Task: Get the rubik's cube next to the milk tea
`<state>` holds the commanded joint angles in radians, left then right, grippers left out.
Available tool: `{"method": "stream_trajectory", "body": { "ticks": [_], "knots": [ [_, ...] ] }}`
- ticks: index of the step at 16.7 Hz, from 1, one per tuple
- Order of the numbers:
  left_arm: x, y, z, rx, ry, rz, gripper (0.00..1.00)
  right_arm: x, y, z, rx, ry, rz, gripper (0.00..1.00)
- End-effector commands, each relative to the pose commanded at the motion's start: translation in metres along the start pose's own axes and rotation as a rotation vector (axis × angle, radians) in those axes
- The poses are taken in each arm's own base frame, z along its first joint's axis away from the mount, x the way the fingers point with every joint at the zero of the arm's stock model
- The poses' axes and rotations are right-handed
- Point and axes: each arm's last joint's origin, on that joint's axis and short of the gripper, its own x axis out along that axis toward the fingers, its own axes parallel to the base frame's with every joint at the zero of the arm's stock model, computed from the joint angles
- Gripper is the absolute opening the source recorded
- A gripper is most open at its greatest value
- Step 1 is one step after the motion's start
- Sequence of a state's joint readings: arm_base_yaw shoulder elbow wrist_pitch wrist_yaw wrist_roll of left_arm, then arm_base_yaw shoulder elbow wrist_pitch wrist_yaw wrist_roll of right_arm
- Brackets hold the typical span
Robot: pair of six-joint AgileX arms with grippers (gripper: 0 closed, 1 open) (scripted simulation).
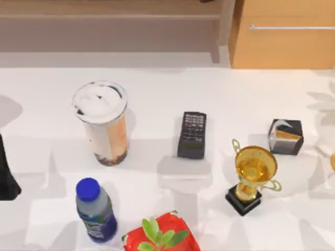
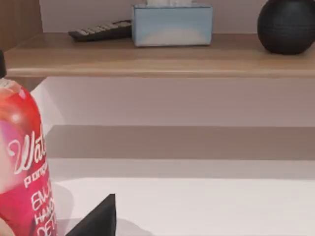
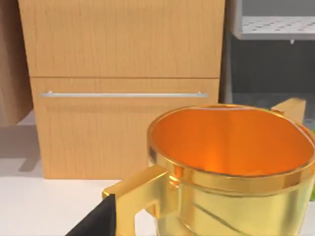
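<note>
Starting at the table's (image 1: 220, 94) left edge, the left arm (image 1: 6, 175) is seen parked; the milk tea (image 1: 102, 123) stands upright behind a blue-capped bottle (image 1: 95, 210), followed by a remote (image 1: 192, 135), a trophy (image 1: 254, 175) and a box (image 1: 285, 137). Whether the left gripper (image 2: 98, 220) or right gripper (image 3: 98, 219) is open cannot be told

We see a glossy gold metallic trophy (image 1: 255, 175) at right, the milk tea (image 1: 104, 125) in clear plastic with a white lid, a matt white surface (image 1: 157, 83), and a wood-grain cabinet (image 1: 282, 36) far right.
</note>
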<state>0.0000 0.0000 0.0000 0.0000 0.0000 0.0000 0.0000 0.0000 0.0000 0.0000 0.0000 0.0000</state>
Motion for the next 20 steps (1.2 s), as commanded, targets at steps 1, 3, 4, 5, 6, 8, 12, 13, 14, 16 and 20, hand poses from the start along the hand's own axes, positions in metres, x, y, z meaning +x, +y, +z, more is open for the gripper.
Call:
{"method": "stream_trajectory", "body": {
  "ticks": [1,3,4,5,6,8,12,13,14,16,20],
  "knots": [
    [0.0,0.0,0.0,0.0,0.0,0.0,1.0,0.0,0.0,0.0,0.0,0.0,0.0,1.0],
    [0.0,0.0,0.003,0.0,-0.001,0.0,1.0,0.0,0.0,0.0,0.0,0.0,0.0,1.0],
    [0.0,-0.001,0.008,0.0,-0.003,0.0,1.0,0.0,0.0,0.0,0.0,0.0,0.0,1.0],
    [0.001,-0.002,0.017,0.0,-0.006,-0.001,1.0,0.0,0.0,0.0,0.0,0.0,0.0,1.0],
    [0.002,-0.003,0.028,-0.001,-0.01,-0.002,1.0,0.0,0.0,0.0,0.0,0.0,0.0,1.0],
    [0.007,-0.005,0.057,-0.002,-0.017,-0.004,1.0,0.0,0.0,0.0,0.0,0.0,0.0,1.0],
    [0.04,-0.017,0.132,-0.006,-0.023,-0.009,1.0,0.0,0.0,0.0,0.0,0.0,0.0,1.0],
    [0.054,-0.022,0.15,-0.007,-0.023,-0.009,1.0,0.0,0.0,0.0,0.0,0.0,0.0,1.0],
    [0.07,-0.029,0.167,-0.008,-0.022,-0.01,1.0,0.0,0.0,0.0,0.0,0.0,0.0,1.0],
    [0.107,-0.046,0.196,-0.008,-0.016,-0.012,1.0,0.0,0.0,0.0,0.0,0.0,0.0,1.0],
    [0.188,-0.093,0.225,-0.004,-0.004,-0.016,1.0,0.0,0.0,0.0,0.0,0.0,0.0,1.0]
  ]
}}
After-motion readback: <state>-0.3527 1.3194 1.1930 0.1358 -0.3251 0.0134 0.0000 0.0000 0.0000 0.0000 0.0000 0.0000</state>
